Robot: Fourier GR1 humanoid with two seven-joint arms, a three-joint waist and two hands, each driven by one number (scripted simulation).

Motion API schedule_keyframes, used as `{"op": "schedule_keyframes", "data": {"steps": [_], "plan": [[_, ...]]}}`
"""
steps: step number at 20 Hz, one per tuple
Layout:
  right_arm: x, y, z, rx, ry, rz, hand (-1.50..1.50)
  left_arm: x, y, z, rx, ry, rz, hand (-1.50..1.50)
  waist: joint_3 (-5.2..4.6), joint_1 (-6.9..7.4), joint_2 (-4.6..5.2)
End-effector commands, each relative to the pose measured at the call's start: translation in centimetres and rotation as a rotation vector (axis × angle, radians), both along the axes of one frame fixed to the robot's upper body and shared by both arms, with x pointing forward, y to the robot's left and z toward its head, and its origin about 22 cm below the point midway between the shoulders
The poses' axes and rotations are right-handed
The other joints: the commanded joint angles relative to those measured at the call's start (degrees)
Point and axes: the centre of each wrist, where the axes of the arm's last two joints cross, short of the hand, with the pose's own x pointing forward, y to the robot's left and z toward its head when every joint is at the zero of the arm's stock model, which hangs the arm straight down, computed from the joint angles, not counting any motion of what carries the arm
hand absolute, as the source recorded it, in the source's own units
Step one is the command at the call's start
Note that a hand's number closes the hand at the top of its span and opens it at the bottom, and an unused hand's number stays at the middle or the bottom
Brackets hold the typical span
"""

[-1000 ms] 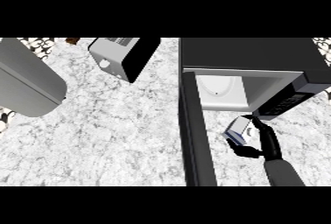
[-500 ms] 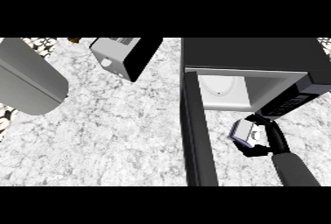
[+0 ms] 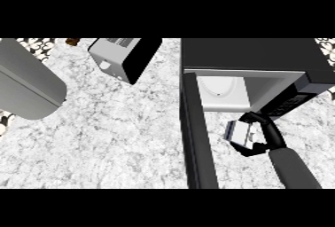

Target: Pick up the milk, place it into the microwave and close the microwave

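My right hand (image 3: 268, 135) is curled round the milk carton (image 3: 239, 133), a small grey and white box tilted on its side. It hangs just in front of the open microwave (image 3: 255, 57), a dark box at the upper right. The cavity's white interior (image 3: 222, 91) shows, with a round turntable on its floor. The microwave's door (image 3: 197, 137) stands open, a long dark bar running toward me on the carton's left. My left hand does not show.
A toaster (image 3: 121, 57) sits at the back, left of the microwave. A large grey rounded object (image 3: 26, 84) fills the far left. The marble counter (image 3: 111, 142) spreads between them.
My right hand has carried the milk carton up and slightly left, closer to the microwave's opening. The view has shifted a little to the right.
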Motion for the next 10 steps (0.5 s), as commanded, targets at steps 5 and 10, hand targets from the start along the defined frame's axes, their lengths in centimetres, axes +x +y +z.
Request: {"op": "schedule_keyframes", "data": {"steps": [5, 10], "plan": [[3.5, 2.4, 3.9, 0.022, -0.152, 0.064, 1.50, -0.4, 0.1, 0.6, 0.010, -0.041, 0.022, -1.50, -0.09, -1.20, -0.21], [6.2, 4.5, 7.7, 0.001, -0.136, 0.005, 1.50, -0.1, 0.3, -0.3, 0.012, -0.038, 0.015, -1.50, -0.12, -1.36, -0.23]]}}
